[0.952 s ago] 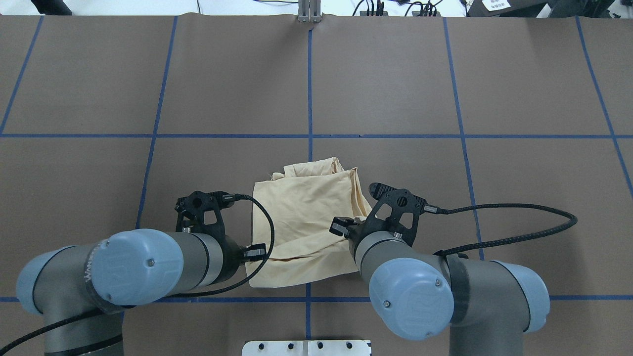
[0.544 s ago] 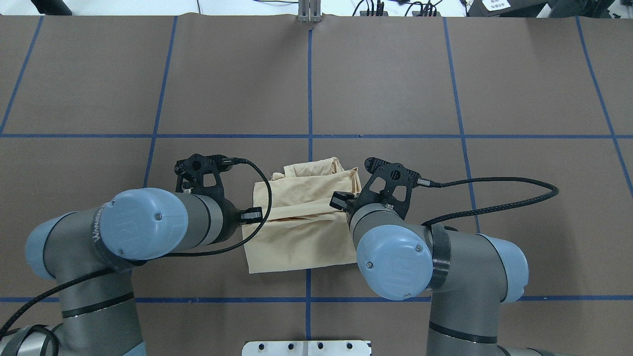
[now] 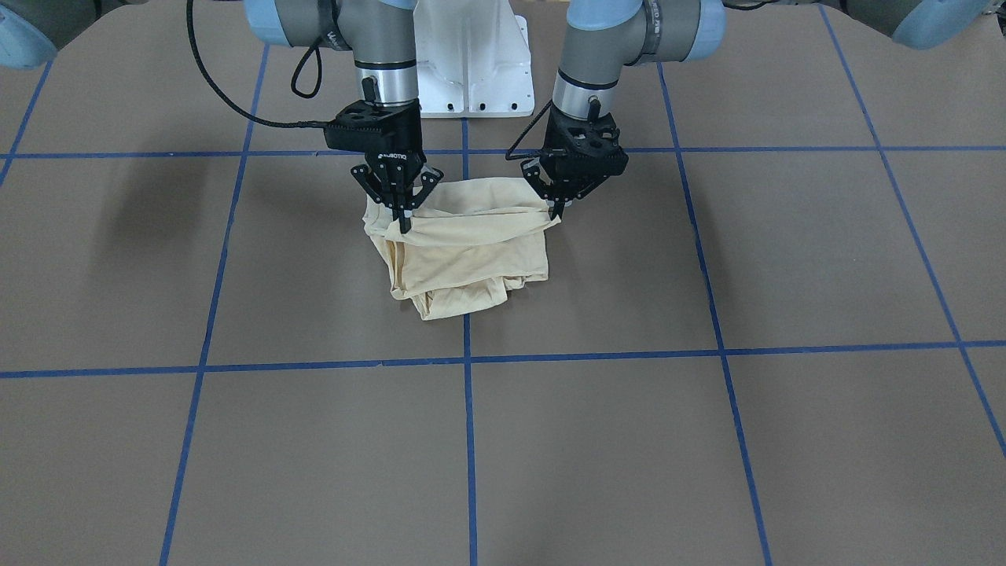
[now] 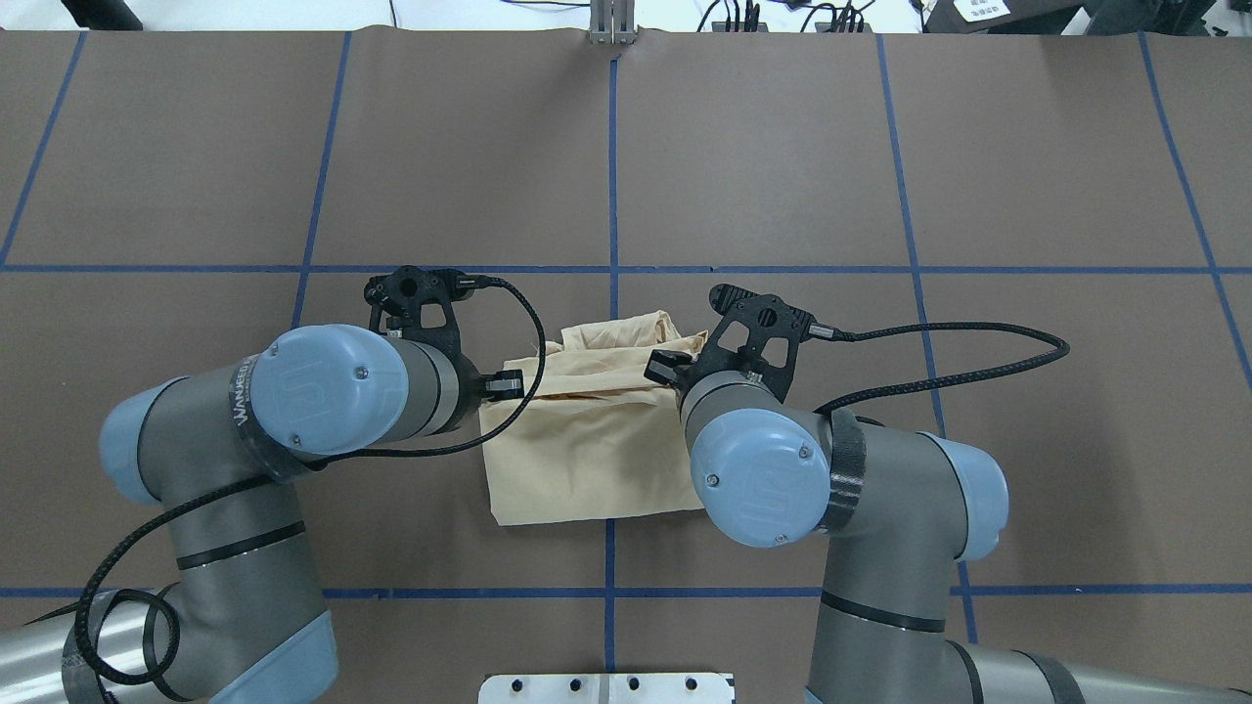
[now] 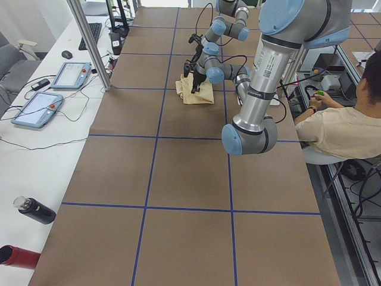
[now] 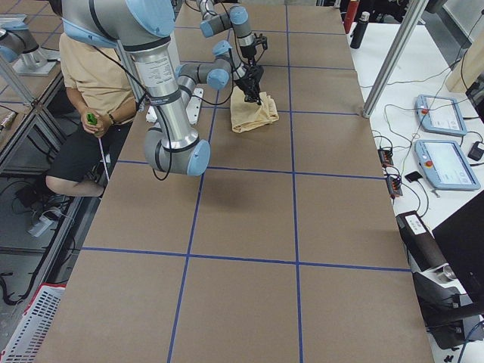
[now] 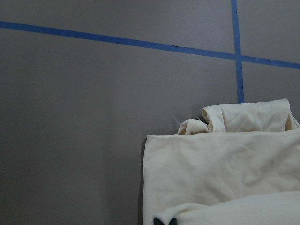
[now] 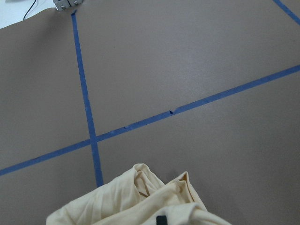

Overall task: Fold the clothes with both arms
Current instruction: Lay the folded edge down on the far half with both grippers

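The shirt (image 4: 587, 469) lies on the bench (image 4: 880, 147) a little nearer the robot's edge than the far edge. It is midway between the two ends and straddles the blue tape line (image 4: 613, 196) that runs from the robot's edge to the far edge. It is already folded into a compact block, and its far end is bunched into a loose roll.

The left arm (image 4: 313, 391) and the right arm (image 4: 763, 479) stand at opposite sides of the block. In the front view each set of jaws looks pressed together on cloth. The left jaws pinch the corner of a raised flap on the robot's left, and the right jaws pinch the matching corner on its right. The flap's edge is stretched between them, lifted off the layers beneath.

That held edge is the long axis that matters. It runs from jaws to jaws, parallel to the robot's edge of the bench. The flat, folded part lies behind the jaws, toward the robot. The bunched roll lies just ahead of them, toward the far edge, and both wrist views show it there beyond the dark fingertips.

Neither arm is nearer, since each holds its own end. The fold probably finishes by carrying both corners together toward the far edge, kept level so the edge lands square over the roll.
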Available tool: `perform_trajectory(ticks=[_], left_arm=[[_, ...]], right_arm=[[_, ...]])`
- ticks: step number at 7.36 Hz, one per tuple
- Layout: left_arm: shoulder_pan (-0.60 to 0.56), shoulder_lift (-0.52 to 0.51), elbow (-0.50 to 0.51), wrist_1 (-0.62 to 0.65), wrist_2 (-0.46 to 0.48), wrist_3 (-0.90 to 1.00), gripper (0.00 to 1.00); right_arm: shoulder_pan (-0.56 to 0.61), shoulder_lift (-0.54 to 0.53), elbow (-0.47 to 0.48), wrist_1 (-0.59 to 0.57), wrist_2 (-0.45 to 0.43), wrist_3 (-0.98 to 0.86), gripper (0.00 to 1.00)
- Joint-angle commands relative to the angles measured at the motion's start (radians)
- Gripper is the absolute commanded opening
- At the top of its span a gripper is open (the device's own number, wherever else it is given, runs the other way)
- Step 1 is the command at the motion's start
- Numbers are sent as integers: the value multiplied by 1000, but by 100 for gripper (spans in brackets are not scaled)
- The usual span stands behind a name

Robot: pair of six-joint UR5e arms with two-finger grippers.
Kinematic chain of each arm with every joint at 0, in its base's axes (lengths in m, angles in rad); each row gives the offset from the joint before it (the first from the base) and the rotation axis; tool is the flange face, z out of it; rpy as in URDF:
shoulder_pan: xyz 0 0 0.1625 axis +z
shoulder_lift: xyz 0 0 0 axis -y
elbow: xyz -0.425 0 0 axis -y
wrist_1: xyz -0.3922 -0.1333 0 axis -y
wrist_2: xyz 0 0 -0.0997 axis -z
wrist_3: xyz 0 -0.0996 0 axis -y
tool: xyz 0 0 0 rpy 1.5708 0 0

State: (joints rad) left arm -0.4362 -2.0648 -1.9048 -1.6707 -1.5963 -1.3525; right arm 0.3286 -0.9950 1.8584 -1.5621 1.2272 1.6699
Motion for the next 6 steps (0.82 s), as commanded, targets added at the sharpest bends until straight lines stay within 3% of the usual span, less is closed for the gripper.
perform_trajectory(ticks=[1,5,6], left_arm=[[-13,-18,51,-15,-1,12,0],[-16,-29,131,-86,-1,27,0],[-25,-29,132,-86,-1,73,11]], right_arm=[[20,53,-85,16,6,-10,0],[32,53,-122,16,18,-10,0],[59,52,-123,16,75,-19,55]])
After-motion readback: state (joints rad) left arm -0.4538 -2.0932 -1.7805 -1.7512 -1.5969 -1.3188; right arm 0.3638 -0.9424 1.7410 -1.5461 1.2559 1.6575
